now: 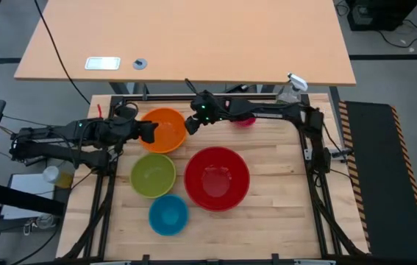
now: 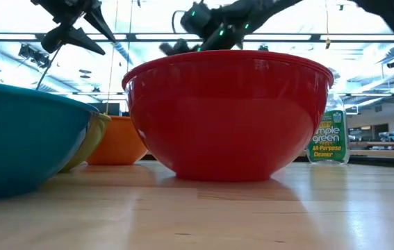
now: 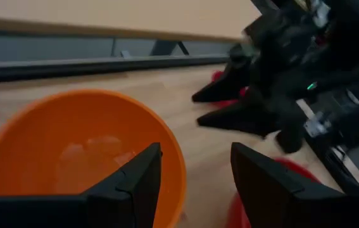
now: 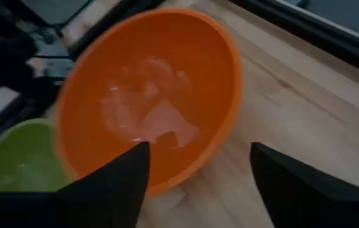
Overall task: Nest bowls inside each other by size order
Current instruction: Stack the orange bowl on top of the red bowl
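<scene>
The orange bowl [image 1: 165,130] stands on the wooden table at the far left. The lime green bowl [image 1: 153,175], red bowl [image 1: 217,178] and blue bowl [image 1: 168,215] stand nearer. The magenta pink bowl [image 1: 245,120] is partly hidden behind my right arm. My left gripper [image 1: 151,131] is open above the orange bowl's left side and also shows in the left wrist view [image 3: 195,177]. My right gripper [image 1: 191,125] is open above the orange bowl's right rim and also shows in the right wrist view [image 4: 195,171]. In the low view my left gripper is well above the bowls and my right gripper shows just at the red bowl's rim.
A clear spray bottle with a green label [image 1: 290,90] stands at the table's far right corner and shows in the low view [image 2: 327,135]. The two grippers face each other closely over the orange bowl. Bare wood lies right of the red bowl [image 1: 282,191].
</scene>
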Controlling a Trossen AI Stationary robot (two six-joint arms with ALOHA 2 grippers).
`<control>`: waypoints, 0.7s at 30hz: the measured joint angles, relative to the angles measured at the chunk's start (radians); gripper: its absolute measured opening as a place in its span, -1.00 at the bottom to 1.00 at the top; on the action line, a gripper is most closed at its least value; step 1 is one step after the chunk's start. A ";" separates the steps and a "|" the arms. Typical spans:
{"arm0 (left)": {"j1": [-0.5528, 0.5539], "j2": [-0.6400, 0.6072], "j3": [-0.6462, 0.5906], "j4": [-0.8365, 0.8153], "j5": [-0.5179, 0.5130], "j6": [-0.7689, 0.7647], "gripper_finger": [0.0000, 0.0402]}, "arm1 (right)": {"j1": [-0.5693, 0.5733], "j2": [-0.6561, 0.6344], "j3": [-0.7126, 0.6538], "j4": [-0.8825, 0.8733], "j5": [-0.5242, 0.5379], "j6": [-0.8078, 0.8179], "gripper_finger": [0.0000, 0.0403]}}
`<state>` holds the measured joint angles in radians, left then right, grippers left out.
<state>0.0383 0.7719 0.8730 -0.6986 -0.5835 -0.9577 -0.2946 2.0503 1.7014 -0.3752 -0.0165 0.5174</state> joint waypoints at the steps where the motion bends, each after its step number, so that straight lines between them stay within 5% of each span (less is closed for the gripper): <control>1: 0.000 0.000 0.000 0.000 -0.006 0.000 -0.04 | -0.005 0.022 0.012 0.001 -0.001 0.000 0.47; 6: 0.000 0.000 0.000 -0.001 -0.011 0.000 -0.04 | -0.011 0.115 0.046 0.056 0.006 0.003 0.52; 21: 0.000 0.000 0.000 -0.041 -0.015 0.004 -0.04 | 0.023 0.268 0.133 0.076 0.088 0.073 0.02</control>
<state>0.0383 0.7723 0.8730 -0.7399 -0.5986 -0.9539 -0.2721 2.3185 1.8340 -0.2995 0.0715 0.5905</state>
